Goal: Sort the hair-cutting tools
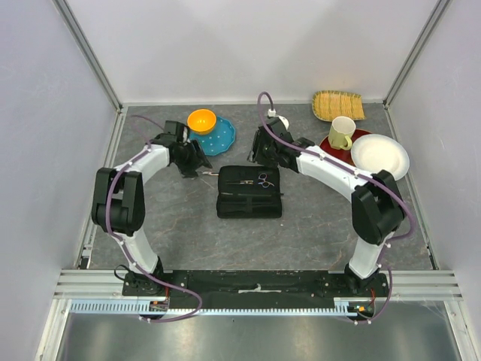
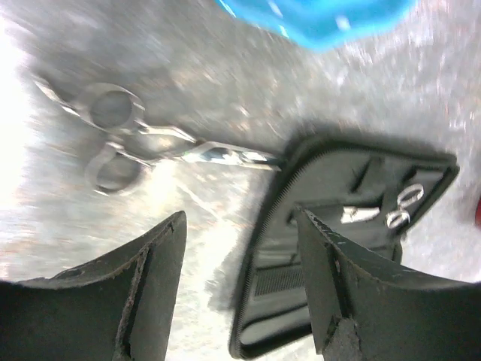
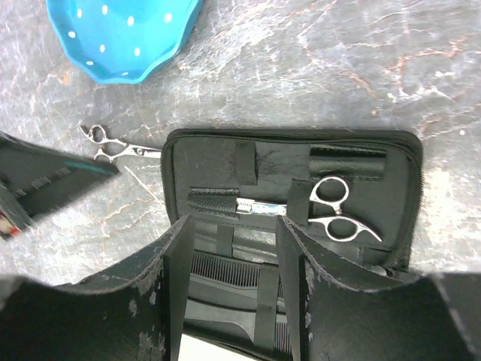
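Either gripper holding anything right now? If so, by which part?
Nothing held. Left gripper is open, the loose scissors lying on the table ahead of it. Right gripper is open above the case, the other scissors tucked inside it.

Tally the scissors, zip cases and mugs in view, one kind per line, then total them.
Scissors: 2 (loose scissors beside the case, cased scissors strapped inside it)
Zip case: 1 (zip case, lying open)
Mug: 1 (mug, yellow)
Total: 4
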{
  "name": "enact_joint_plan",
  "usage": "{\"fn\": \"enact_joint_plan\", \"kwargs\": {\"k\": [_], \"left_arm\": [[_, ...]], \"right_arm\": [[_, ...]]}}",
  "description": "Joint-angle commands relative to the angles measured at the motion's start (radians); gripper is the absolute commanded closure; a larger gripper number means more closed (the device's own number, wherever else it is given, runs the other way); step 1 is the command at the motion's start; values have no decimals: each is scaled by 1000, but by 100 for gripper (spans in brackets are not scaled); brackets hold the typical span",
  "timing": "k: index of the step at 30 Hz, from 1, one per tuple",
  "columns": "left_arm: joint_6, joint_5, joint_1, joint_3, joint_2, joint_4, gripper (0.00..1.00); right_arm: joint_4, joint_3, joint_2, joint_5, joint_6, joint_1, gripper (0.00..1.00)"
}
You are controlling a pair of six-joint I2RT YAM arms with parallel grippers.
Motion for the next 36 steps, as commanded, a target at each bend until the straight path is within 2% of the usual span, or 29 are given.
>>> {"fn": "enact_joint_plan", "kwargs": {"k": [1,9,13,15,19,25,30,36], "left_arm": [[105,-56,71,61,-38,7,32],[202,-55,76,147,96,123,35],[225,-40,74,174,142,169,37],[234,-21,68,190,165,171,39],[213,-33,59,193,189,125,45],[171,-46,54,133,180,99,51],[130,-62,53,81,168,42,52],[109,-27,50,36,146,-16,51]], "right_arm": [[-5,60,70,-70,-76,16,46],[11,100,145,-108,-93,64,50],[78,116,168,-126,-119,96,53],[127,125,197,-219,-151,117,53],[160,232,289,-258,-174,159,54],[221,298,420,-339,-136,174,55],[233,300,486,-370,-142,174,57],[193,217,445,-277,-156,167,58]]}}
